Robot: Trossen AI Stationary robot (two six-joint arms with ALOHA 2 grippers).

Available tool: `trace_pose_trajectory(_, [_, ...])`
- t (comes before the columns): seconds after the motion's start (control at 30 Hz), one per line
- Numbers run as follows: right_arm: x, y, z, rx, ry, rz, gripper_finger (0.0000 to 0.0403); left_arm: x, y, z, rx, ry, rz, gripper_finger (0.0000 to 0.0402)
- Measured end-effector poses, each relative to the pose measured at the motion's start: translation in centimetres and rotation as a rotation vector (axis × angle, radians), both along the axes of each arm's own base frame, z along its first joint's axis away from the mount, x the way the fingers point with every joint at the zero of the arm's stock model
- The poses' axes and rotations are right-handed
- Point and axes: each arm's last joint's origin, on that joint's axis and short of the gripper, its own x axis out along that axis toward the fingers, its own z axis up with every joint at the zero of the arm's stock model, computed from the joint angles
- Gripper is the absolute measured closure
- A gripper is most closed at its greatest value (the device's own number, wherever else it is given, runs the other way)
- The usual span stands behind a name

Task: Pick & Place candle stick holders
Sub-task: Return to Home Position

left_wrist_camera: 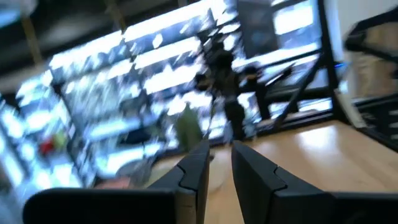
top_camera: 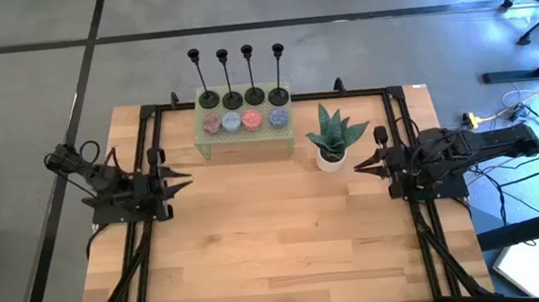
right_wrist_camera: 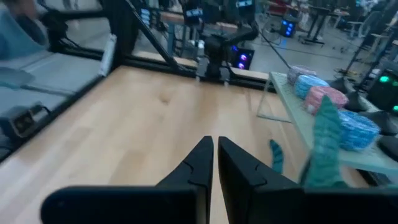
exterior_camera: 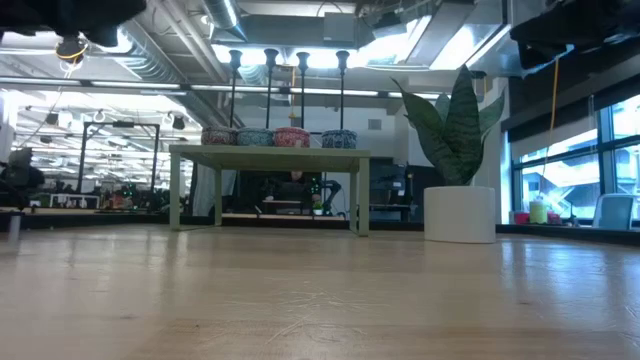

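Four black candle stick holders (top_camera: 243, 98) stand upright in a row along the far edge of a low pale-green shelf (top_camera: 246, 138) at the table's far middle, each on its round base. In the low view their thin stems (exterior_camera: 287, 90) rise above the shelf top (exterior_camera: 270, 152). My left gripper (top_camera: 187, 179) hovers at the table's left side, left of the shelf; its fingers (left_wrist_camera: 219, 155) stand slightly apart and are empty. My right gripper (top_camera: 357, 168) is at the right side, next to the potted plant, and is shut and empty (right_wrist_camera: 215, 146).
Several small coloured bowls (top_camera: 244, 122) sit on the shelf in front of the holders. A green plant in a white pot (top_camera: 331, 143) stands on the table right of the shelf, close to my right gripper. Bare wood (top_camera: 277, 230) lies between the arms and toward the near edge.
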Motion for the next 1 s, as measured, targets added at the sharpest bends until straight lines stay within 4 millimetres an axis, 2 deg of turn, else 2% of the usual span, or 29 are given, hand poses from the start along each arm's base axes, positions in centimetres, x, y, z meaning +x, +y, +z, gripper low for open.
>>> trace_pose_trajectory(0.13, [0.0,0.2,-1.1,0.032,-0.039,0.068,0.0375,-0.1,-0.2,-1.2,0.078,-0.056,-0.075,0.0339])
trace_pose_trajectory(0.37, [0.5,0.4,-2.9,-0.039,-0.113,0.125,0.0376,0.6,0.4,-3.1,0.061,-0.09,0.004,0.0339])
trace_pose_trajectory(0.5, [0.6,0.3,-3.6,-0.06,-0.109,0.117,0.0376,0.8,1.2,-3.1,0.064,-0.09,0.098,0.0339])
trace_pose_trajectory(0.63, [0.4,-0.2,-3.8,-0.072,-0.114,0.035,0.0376,0.9,2.0,-3.2,0.068,-0.082,0.174,0.0339])
trace_pose_trajectory(0.83, [0.2,-0.3,-4.4,-0.059,-0.119,0.086,0.0376,1.2,2.6,-3.8,0.006,-0.05,0.11,0.0339])
trace_pose_trajectory(1.0, [-0.2,-0.4,-4.5,-0.057,-0.113,0.097,0.0376,1.2,3.2,-3.8,-0.011,-0.052,0.163,0.0339])
